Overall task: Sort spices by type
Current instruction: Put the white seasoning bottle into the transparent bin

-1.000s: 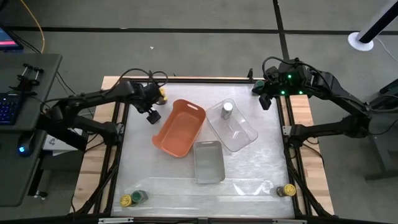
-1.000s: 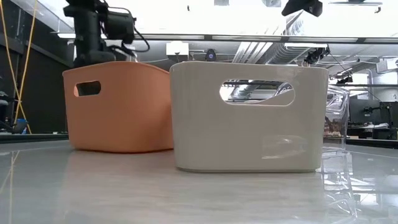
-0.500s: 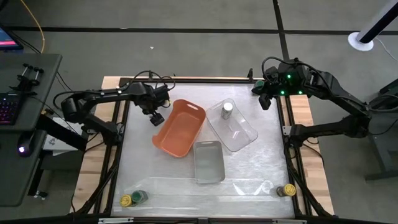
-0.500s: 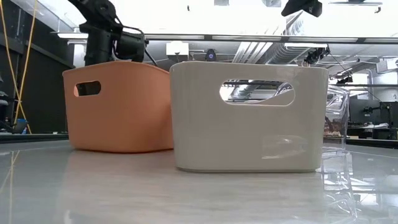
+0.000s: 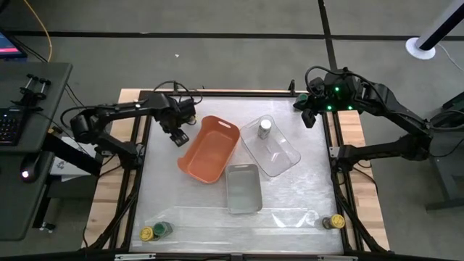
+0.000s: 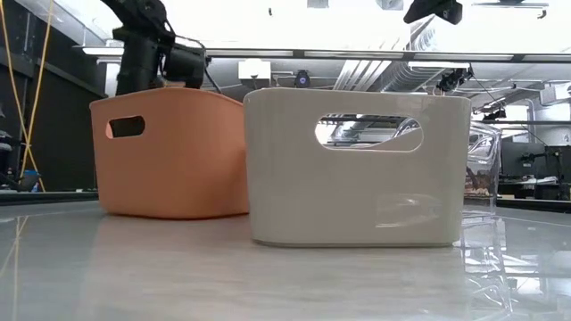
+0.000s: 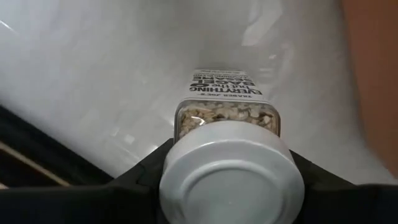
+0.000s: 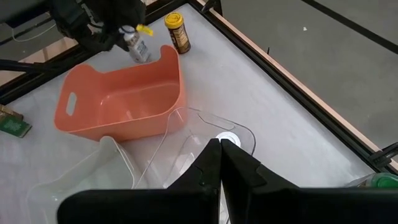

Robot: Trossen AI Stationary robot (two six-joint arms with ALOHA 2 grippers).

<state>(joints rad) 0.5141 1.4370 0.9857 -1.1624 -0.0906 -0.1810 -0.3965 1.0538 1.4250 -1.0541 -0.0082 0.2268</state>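
A spice jar (image 7: 225, 102) with a white lid and a printed label sits between the fingers of my left gripper (image 5: 176, 134), just off the orange tray's (image 5: 210, 148) far left corner. The right wrist view shows this jar (image 8: 135, 46) leaning, with a yellow-lidded jar (image 8: 178, 32) upright on the table behind it. A silver-lidded jar (image 5: 265, 128) stands in the clear tray (image 5: 283, 154). My right gripper (image 8: 221, 149) hangs shut and empty above the table's far right. My left gripper pinches the jar by its white lid (image 7: 177, 174), one finger (image 7: 143, 180) on each of two opposite sides. The fingers come from above, pointing down. The jar leans below them; whether its base rests on the table, I cannot tell.
A grey tray (image 5: 243, 188) stands near the table's middle, next to the orange and clear trays. A yellow-lidded jar (image 5: 147, 233) and a green-lidded jar (image 5: 162, 229) lie at the near left corner. Another jar (image 5: 337, 222) is at the near right.
My left gripper has sunk a little toward the table beside the orange tray's far left corner, and its arm has leaned farther over the table. My right arm has kept still.
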